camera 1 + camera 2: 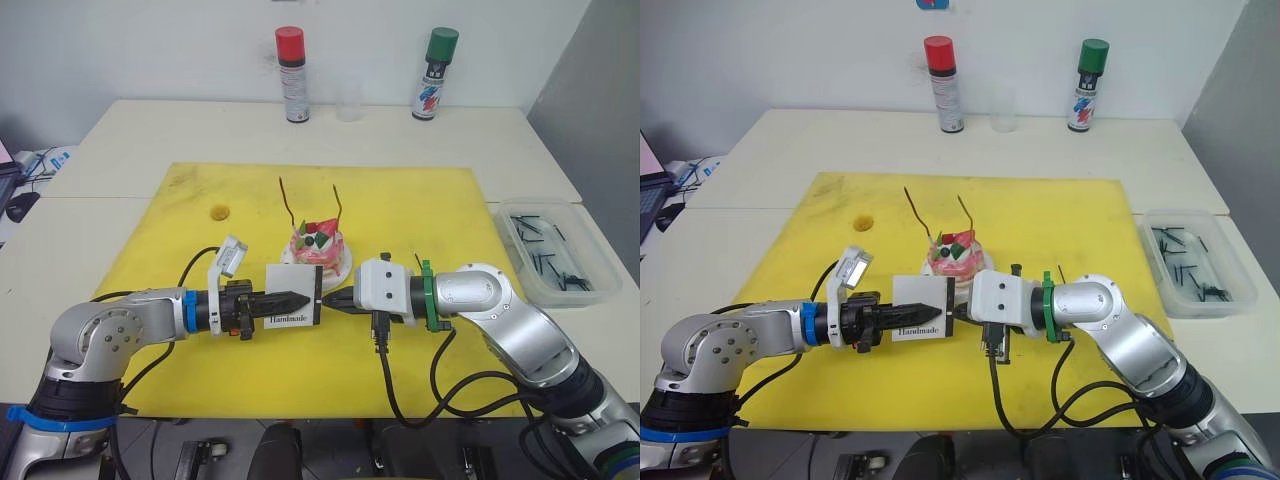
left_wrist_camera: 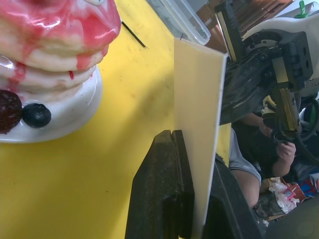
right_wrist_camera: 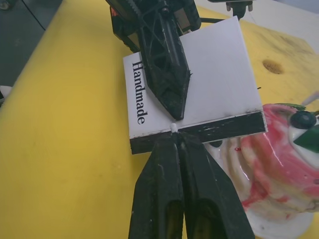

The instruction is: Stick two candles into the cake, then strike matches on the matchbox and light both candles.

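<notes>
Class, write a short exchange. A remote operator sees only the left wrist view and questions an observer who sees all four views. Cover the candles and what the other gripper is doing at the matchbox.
Operator: My left gripper is holding the matchbox edge-on beside the cake. Are the candles in yet?
Observer: Yes, both candles stand in the top of the cake, with no flame on either.
Operator: What is the right gripper doing at the box?
Observer: The right gripper is shut on a match. Only the match's pale tip shows, and it rests against the dark strip along the box's edge.
</notes>
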